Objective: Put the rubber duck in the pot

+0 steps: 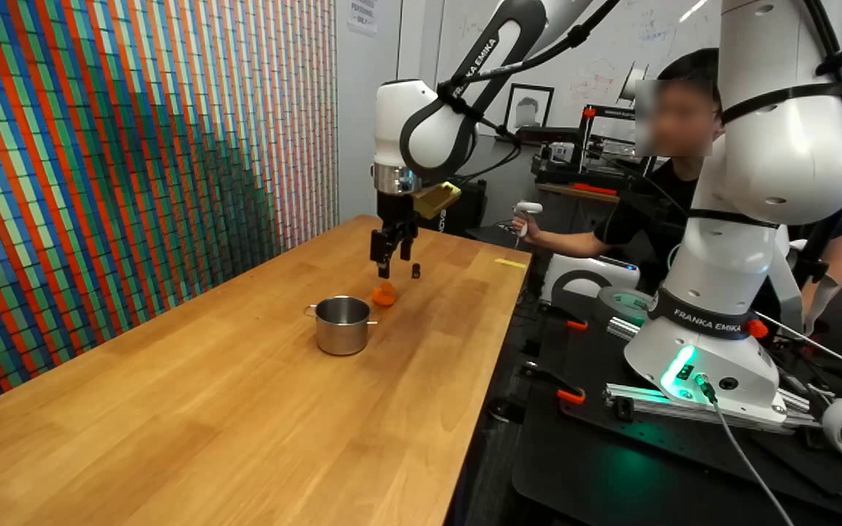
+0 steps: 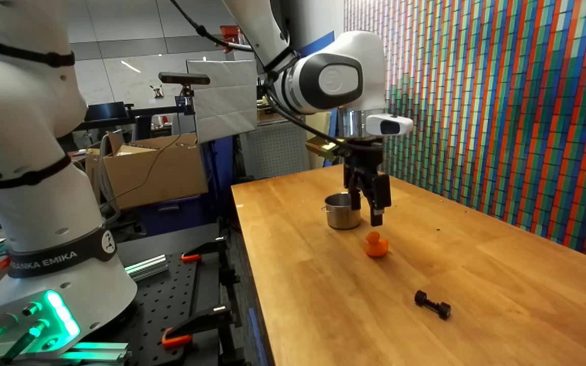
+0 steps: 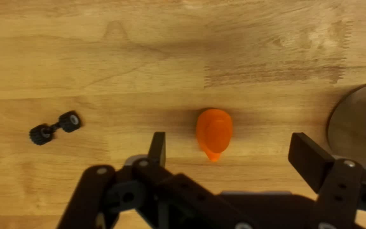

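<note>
The task looks barely begun: the duck [image 3: 214,130] sits on the table [image 3: 170,76], near the pot [image 3: 349,124] but apart from it, with the pot at three o'clock from it in the wrist view. In both exterior views the gripper [image 2: 366,212] hangs with the duck under it, near six o'clock; its fingers [image 2: 377,198] are spread wide, grip nothing and are clear of the duck. The lining up seems mostly done, as the wrist view shows the duck within the gap's span, nearer the nine o'clock finger. What is left, I judge, is to lower, close on the duck, lift, carry it toward three o'clock and let go above the pot. The wheels [image 3: 55,127] lie at nine o'clock from the duck.
</note>
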You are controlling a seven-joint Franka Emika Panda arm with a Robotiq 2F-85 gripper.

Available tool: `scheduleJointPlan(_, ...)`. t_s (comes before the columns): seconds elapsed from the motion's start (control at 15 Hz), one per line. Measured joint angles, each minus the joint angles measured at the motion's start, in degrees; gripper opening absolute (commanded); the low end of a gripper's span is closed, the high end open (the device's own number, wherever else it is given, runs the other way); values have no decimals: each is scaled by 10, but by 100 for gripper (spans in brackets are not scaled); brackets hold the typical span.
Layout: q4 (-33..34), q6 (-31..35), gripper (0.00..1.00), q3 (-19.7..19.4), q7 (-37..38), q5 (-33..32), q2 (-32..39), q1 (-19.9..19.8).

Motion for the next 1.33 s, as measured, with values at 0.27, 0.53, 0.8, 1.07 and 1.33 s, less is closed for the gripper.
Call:
scheduleJointPlan(0.27, 26, 23, 100, -3, 26, 0, 53, 17)
scheduleJointPlan(0.53, 43, 33, 100, -18, 36, 0, 93, 28)
scheduleJointPlan(0.8, 54, 38, 66, -32, 40, 0, 119, 30)
scheduleJointPlan(1.07, 56, 60, 34, -36, 46, 0, 130, 34)
scheduleJointPlan(1.33, 56, 84, 18, -43, 59, 0, 130, 50)
